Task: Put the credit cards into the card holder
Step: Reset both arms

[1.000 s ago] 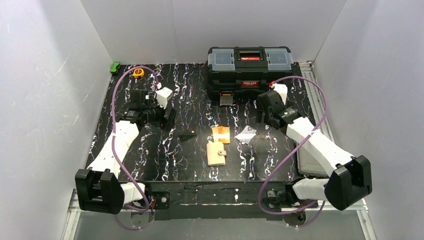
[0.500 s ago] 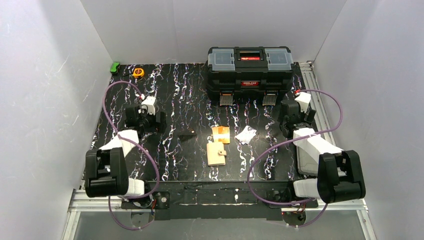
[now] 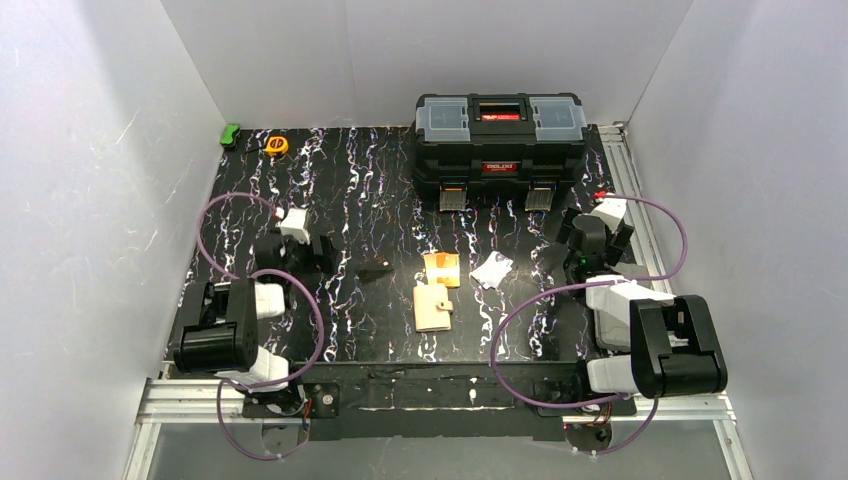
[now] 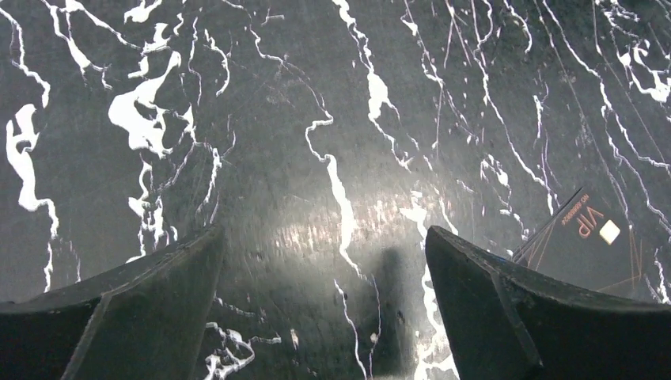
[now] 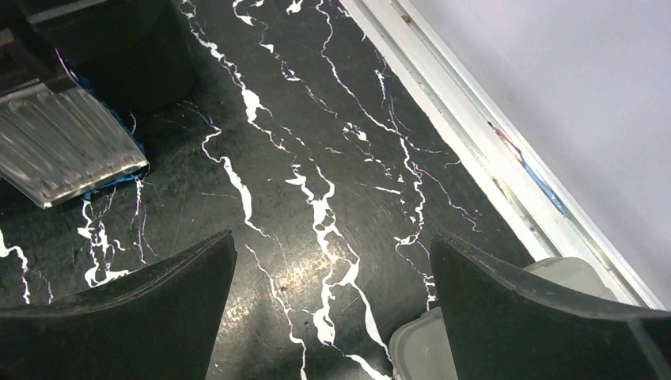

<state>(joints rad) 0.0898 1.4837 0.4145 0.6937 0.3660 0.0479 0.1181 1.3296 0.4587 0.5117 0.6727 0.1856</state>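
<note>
Both grippers are standing with jaws spread wide and are holding nothing.

1. The left gripper is hovering over bare black marbled table. In the left wrist view the black card is lying flat just outside one finger, its near edge partly hidden behind that finger.
2. The right gripper is hanging over bare surface near the table's right edge. A metal rail is running along that edge, a grey lidded container is sitting close under one finger, and a toolbox latch is showing at the upper left of the right wrist view.
3. The card holder is lying closed at table centre. The orange card is lying just behind it, touching it. A crumpled white item is lying to the right of the orange card.
4. The black toolbox is occupying the far edge.
5. Open surface is lying between each gripper and the central group.
</note>
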